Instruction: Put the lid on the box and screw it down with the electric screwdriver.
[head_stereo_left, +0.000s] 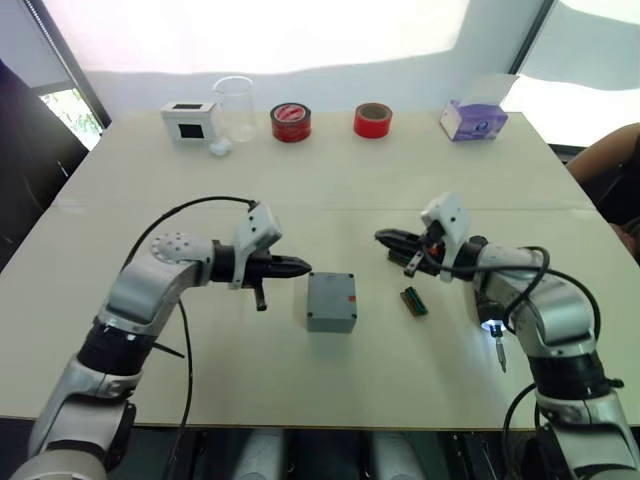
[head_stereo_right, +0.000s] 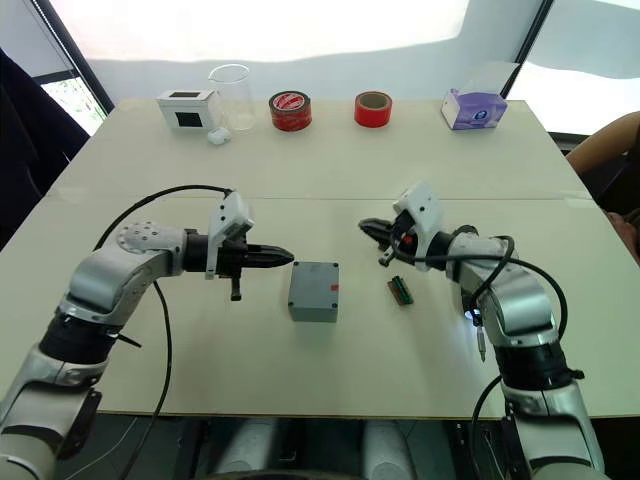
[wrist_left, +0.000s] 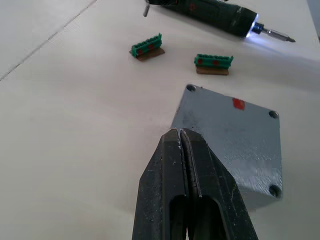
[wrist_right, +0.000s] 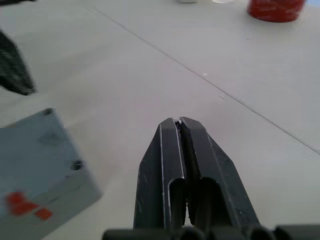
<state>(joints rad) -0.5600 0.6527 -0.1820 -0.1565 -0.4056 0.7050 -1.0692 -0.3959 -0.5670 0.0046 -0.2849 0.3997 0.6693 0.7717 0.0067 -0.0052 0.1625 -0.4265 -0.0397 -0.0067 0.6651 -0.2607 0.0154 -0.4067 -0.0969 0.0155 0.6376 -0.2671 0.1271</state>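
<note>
The lid (head_stereo_left: 331, 294) sits flush on the box (head_stereo_left: 331, 318) at the middle of the desk (head_stereo_left: 330, 190), corner holes showing, so to my eye the fastening is what's left. The left gripper (head_stereo_left: 296, 266) hovers just left of the box, fingers clenched together on nothing, tips aimed at its left edge. The right gripper (head_stereo_left: 387, 238) hangs to the far right of the box, fingers likewise pressed shut and empty. Now the piece that matters: the electric screwdriver (wrist_left: 210, 12) lies on the desk off to the right, near the right forearm (its tip light glowing), long axis running roughly near-to-far with the bit (head_stereo_left: 501, 356) pointing toward the near edge. The right arm is plainly nearer to it, though its fingers point away toward the centre. Two green bit holders (wrist_left: 148, 46) lie between box and screwdriver.
</note>
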